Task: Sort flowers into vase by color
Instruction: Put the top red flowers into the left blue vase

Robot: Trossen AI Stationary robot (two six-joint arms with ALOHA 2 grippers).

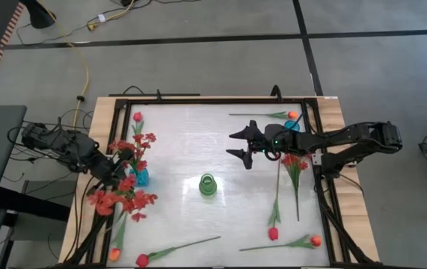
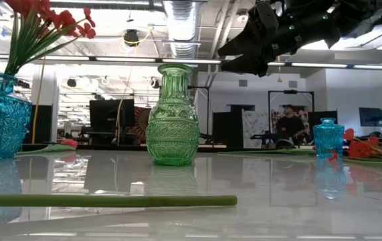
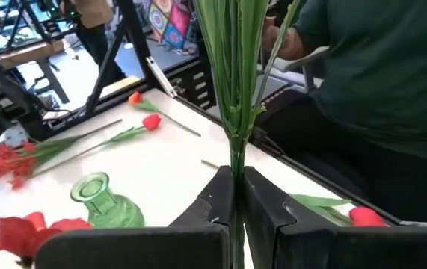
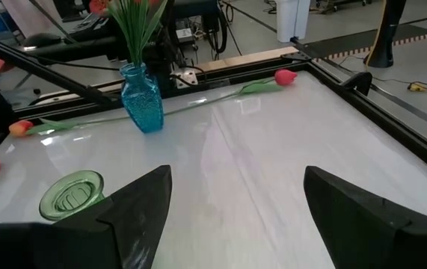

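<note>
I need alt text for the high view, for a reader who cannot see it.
Seen from above, the left tool holds a red spray over a blue vase. The right tool hangs open near an empty green vase; loose tulips lie along the white table.

Overhead, tabletop, two wrist views; shared green vase (image 1: 209, 184).

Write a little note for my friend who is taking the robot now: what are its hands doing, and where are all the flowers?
Left gripper: shut on green stems of the red spray, at the left blue vase.
Right gripper: open, empty, above the table's middle right.
Green vase: centre, empty. A small blue vase stands far right, contents unclear.
Done: red sprays bunched at the left blue vase.
Left, lying loose: red tulip and orange tulip at the near left, red tulip and orange tulip at the near right, an orange tulip along the far edge, a red spray beneath the right arm.
</note>
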